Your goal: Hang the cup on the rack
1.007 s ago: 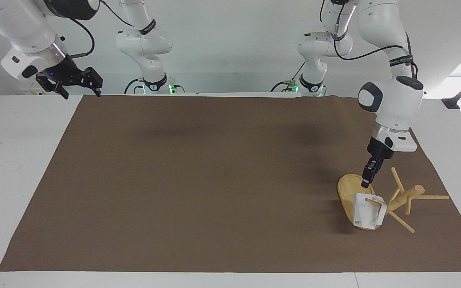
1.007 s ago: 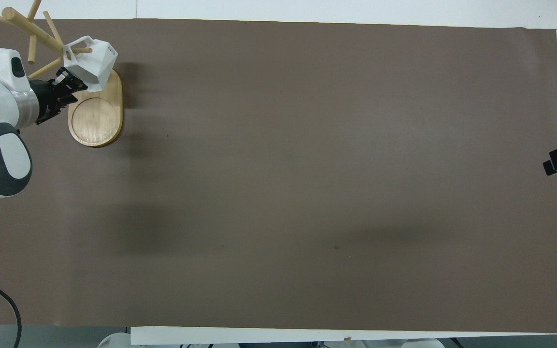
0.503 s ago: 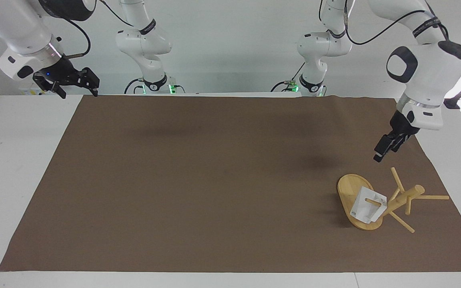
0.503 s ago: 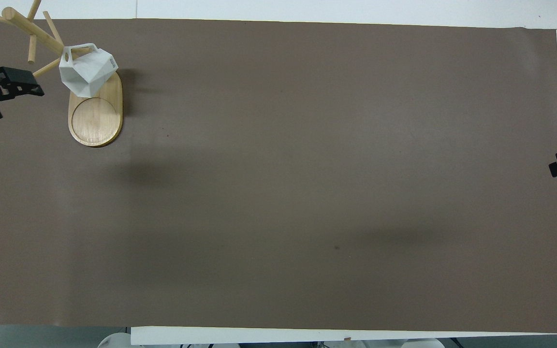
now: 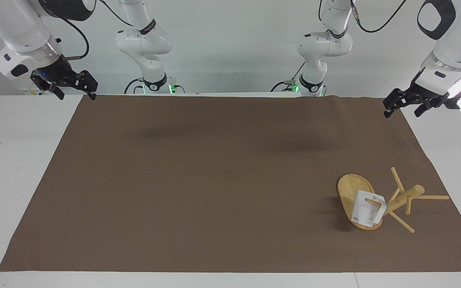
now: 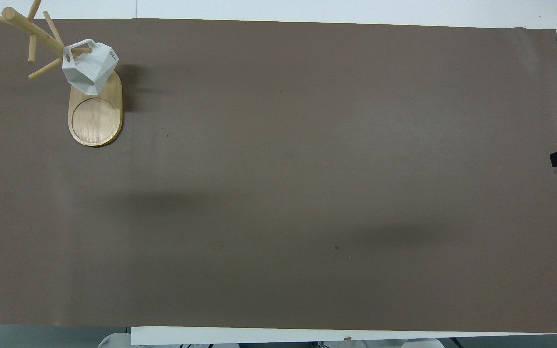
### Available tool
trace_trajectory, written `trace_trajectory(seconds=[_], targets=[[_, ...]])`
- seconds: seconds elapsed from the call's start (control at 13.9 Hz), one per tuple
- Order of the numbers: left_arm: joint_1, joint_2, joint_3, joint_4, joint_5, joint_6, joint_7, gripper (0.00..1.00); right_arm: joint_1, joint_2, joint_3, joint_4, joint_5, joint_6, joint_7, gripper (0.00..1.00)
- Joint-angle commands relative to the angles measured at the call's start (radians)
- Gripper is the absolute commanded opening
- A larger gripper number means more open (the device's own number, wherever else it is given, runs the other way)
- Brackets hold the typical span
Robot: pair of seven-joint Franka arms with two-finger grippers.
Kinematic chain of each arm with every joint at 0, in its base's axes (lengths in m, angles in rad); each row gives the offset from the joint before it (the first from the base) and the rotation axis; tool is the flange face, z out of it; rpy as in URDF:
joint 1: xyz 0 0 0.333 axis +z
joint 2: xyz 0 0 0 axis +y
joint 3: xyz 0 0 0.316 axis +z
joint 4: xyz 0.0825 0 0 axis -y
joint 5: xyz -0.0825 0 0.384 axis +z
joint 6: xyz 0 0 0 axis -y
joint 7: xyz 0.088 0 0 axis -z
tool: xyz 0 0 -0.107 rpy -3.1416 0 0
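left gripper (image 5: pixel 412 105) has pulled away, spread and empty; cup (image 5: pixel 367 209) hangs on rack (image 5: pixel 402 197).
task looks finished; right gripper (image 5: pixel 65 83) waits, also spread.

A brown mat (image 5: pixel 214 180) is spread across most of the frame, laid on a white table (image 5: pixel 18 160).

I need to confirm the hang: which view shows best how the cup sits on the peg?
The overhead view: the cup hangs by its handle loop on a peg of the rack, above the base. The facing view shows the cup from its closed outside, with a peg crossing it, the handle in sight.
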Motion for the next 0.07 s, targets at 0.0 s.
trace_trajectory(seconds=[0.0], targets=[[0.010, 0.047, -0.001, 0.080, -0.036, -0.072, 0.046, 1.00, -0.010, -0.022, 0.007, -0.030, -0.006, 0.017, 0.015, 1.00]])
